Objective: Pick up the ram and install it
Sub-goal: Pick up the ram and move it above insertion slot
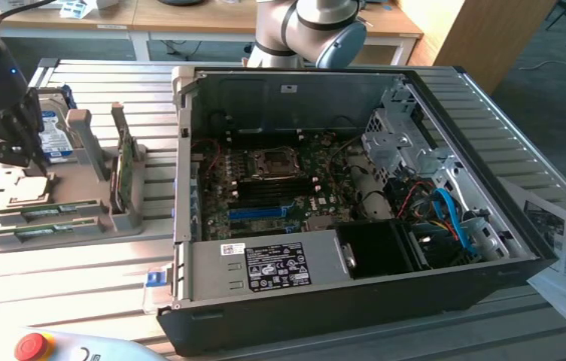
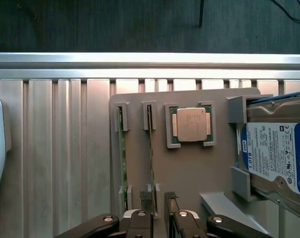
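Two thin green ram sticks stand on edge in slots of a grey holder (image 2: 189,173): one ram (image 2: 123,158) nearer the holder's rim, the other ram (image 2: 150,148) beside it. My gripper (image 2: 158,203) hovers open over one end of the holder, its fingertips (image 2: 146,197) apart and nothing between them, closest to the second stick. In the exterior view the gripper (image 1: 14,159) hangs above the holder (image 1: 22,195) at the exterior view's left, with the ram sticks (image 1: 50,213) just in front of it.
The holder also carries a CPU (image 2: 192,124), a blue-labelled hard drive (image 2: 276,158) and a taller green card (image 1: 123,169) standing upright. An open PC case (image 1: 354,188) with its motherboard (image 1: 273,188) is at the exterior view's right. Red emergency button (image 1: 32,346) is near the front edge.
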